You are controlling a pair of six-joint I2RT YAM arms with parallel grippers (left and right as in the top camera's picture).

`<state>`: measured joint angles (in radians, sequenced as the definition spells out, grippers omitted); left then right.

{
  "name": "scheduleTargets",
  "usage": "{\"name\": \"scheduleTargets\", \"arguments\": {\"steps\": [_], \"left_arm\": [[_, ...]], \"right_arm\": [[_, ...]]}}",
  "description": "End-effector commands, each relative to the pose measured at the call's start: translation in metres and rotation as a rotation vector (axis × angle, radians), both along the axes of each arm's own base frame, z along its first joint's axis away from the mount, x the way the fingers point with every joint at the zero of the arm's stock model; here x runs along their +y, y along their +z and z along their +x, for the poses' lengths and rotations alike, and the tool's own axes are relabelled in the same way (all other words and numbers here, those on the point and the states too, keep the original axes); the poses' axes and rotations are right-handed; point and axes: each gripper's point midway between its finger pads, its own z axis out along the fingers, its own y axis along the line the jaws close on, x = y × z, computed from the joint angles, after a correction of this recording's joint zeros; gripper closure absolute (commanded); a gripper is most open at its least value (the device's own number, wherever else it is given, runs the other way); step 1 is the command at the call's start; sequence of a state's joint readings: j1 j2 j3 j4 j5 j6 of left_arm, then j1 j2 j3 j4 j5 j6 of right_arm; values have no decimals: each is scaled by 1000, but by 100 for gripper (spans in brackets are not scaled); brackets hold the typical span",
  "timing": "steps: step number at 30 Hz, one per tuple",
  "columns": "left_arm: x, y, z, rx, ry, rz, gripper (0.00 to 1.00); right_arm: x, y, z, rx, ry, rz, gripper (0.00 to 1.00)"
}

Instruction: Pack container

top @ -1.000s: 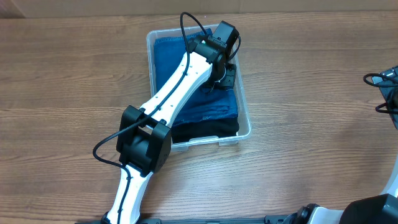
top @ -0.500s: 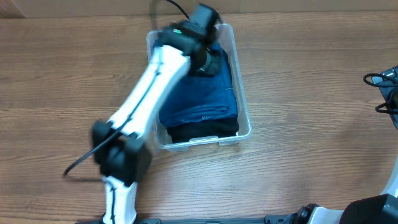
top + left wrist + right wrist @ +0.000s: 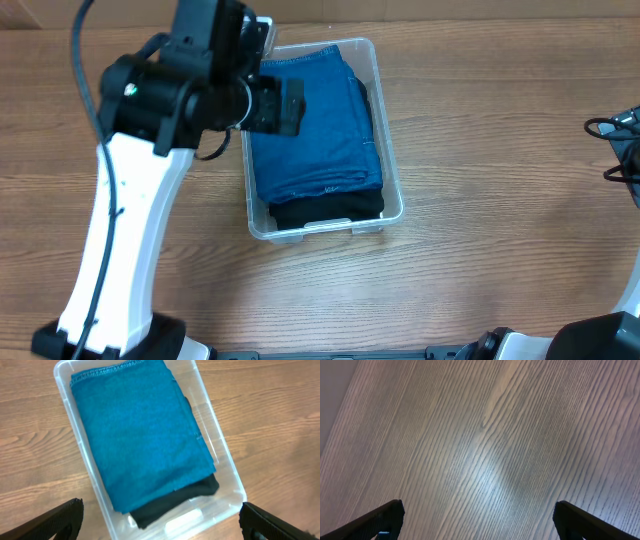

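2 empty hands spread wide: left hand [image 3: 161,521] above container [image 3: 223,462], right hand [image 3: 477,521] above table [image 3: 480,435].

white left arm [image 3: 115,240], black joints, black left gripper [image 3: 290,107], looping black cable [image 3: 74,50].
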<state>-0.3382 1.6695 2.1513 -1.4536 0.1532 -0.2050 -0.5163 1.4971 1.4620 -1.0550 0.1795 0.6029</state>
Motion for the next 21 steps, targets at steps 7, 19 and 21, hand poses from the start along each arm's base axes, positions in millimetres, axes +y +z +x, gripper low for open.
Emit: {"name": "scheduleTargets", "arguments": {"steps": [7,19,21], "left_arm": [[40,97,-101,-313,0,-66,0],[68,9,-144,-208,131,-55,0],[69,-9,-152,-137,121,-35,0]], "right_arm": [[-1,-1,0,-4,-9,4,0],[-1,-1,0,-4,-9,4,0],[-1,-1,0,-4,-9,4,0]]}}
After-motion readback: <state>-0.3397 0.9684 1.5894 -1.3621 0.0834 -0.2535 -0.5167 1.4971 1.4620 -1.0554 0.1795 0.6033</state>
